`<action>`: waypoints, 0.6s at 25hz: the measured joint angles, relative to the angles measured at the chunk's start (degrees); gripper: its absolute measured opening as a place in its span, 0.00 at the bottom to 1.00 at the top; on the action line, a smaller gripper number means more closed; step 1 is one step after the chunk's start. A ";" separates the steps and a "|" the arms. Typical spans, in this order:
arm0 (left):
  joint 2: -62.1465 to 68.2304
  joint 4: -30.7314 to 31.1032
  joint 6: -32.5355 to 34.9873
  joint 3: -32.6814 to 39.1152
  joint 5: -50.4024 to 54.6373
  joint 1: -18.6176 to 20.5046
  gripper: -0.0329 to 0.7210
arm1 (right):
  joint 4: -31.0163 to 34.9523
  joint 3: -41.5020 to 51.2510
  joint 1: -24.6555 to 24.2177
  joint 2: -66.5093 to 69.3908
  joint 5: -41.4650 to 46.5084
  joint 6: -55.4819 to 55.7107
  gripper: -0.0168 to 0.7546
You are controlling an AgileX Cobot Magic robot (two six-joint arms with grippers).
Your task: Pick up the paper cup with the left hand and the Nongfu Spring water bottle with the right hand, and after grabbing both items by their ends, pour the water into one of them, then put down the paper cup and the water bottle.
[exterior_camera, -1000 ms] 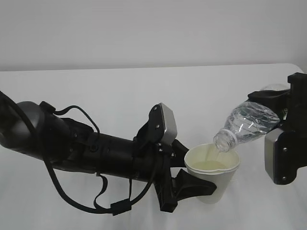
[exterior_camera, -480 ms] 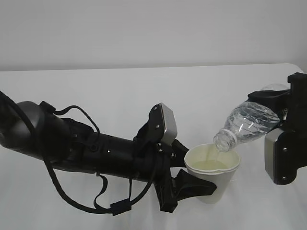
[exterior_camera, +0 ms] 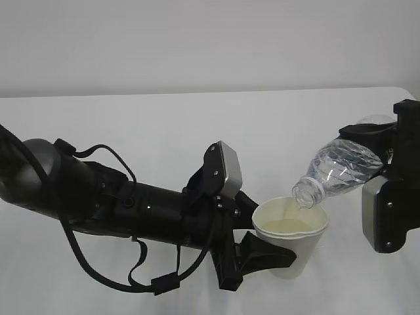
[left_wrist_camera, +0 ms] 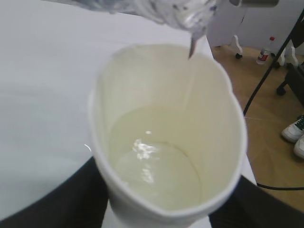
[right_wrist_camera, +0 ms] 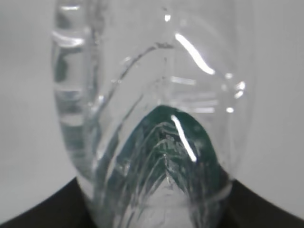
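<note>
— Where are we?

— Mid-pour. The left hand [exterior_camera: 262,252] has its fingers partly open around the paper cup [exterior_camera: 291,237], just above the table [exterior_camera: 164,125]. The right hand [exterior_camera: 387,197] clamps the Nongfu Spring water bottle [exterior_camera: 341,172], mouth over the cup's far rim.

— Next?

— I'd say tip the bottle upright, then set both down. Nothing has shifted since a second ago; water [left_wrist_camera: 156,166] sits in the cup.

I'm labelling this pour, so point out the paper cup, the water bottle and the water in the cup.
paper cup [exterior_camera: 298,252], exterior view, outer wall.
water bottle [exterior_camera: 341,167], exterior view, clear ribbed body.
water [left_wrist_camera: 156,173], left wrist view, pooled surface.
</note>
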 joint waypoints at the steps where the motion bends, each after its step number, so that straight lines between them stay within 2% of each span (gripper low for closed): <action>1: 0.00 0.00 0.00 0.00 0.00 0.00 0.61 | 0.00 0.00 0.00 0.00 0.00 0.00 0.49; 15: 0.00 0.10 0.00 0.00 0.00 0.00 0.61 | 0.00 0.00 0.00 0.00 0.00 0.00 0.49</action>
